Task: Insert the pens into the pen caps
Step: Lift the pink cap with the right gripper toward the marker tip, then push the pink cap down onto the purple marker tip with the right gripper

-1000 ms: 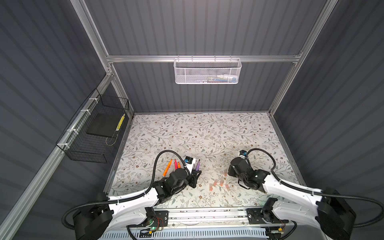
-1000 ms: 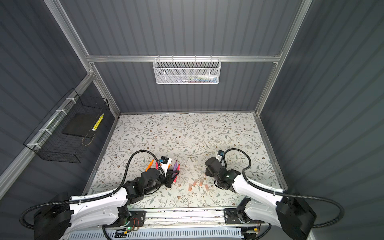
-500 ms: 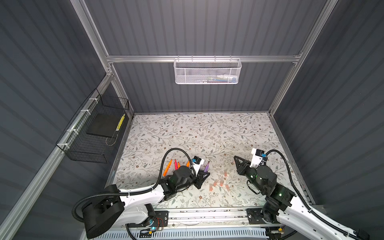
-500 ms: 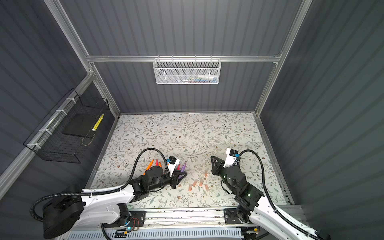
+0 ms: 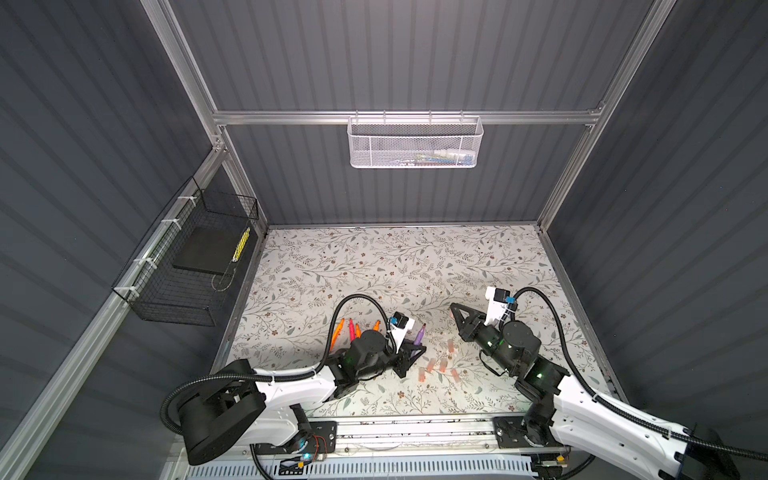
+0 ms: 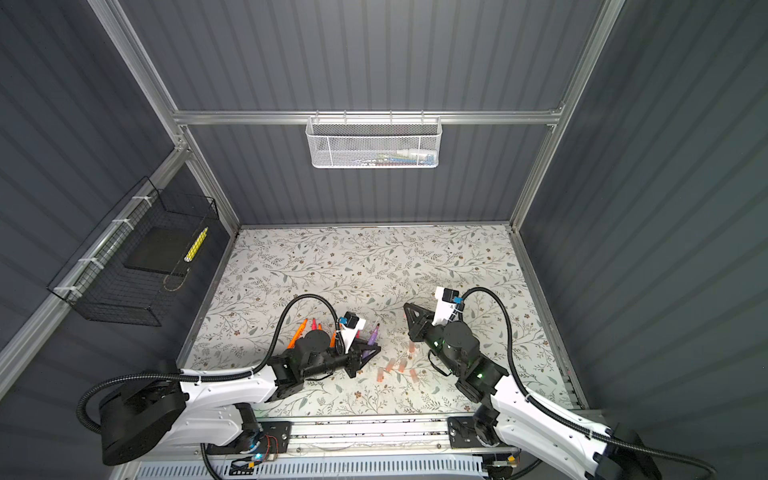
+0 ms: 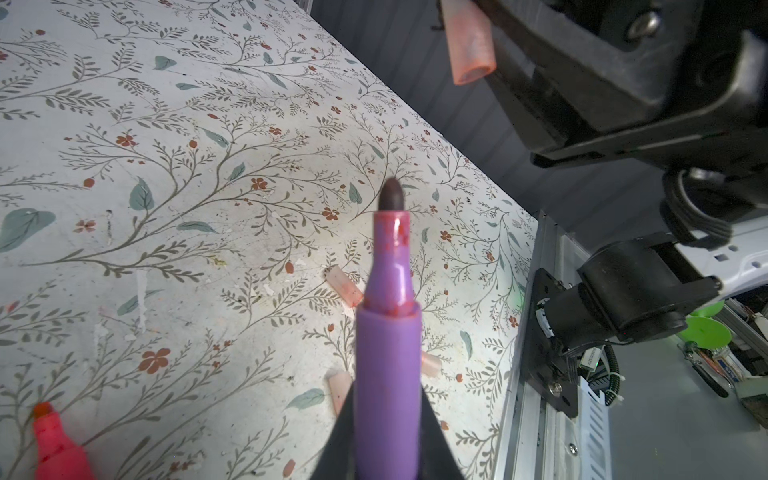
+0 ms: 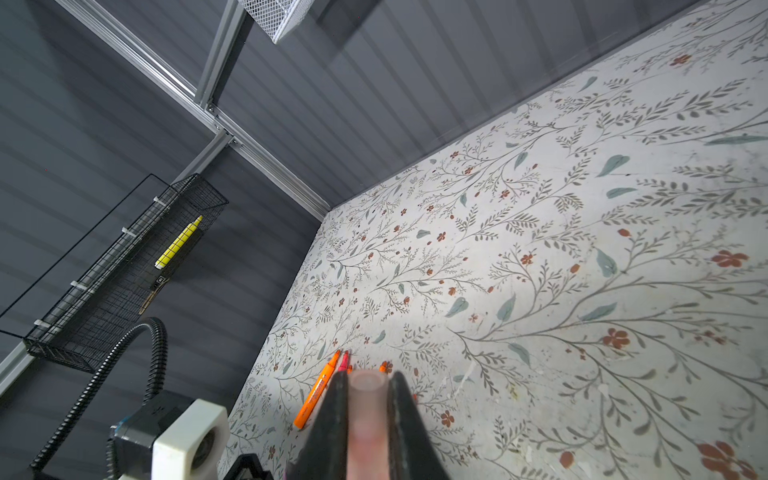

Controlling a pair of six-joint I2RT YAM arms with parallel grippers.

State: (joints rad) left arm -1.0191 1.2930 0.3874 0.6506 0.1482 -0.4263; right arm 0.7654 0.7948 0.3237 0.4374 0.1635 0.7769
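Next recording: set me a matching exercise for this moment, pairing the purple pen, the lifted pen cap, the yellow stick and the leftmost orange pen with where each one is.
Things:
1. purple pen
2. lifted pen cap
3. yellow stick
4. leftmost orange pen

Places:
A. lying on the table
B. inside the black wire basket
C. clamped in the left tool
D. clamped in the right tool

Pairs: 1-C, 2-D, 3-B, 4-A
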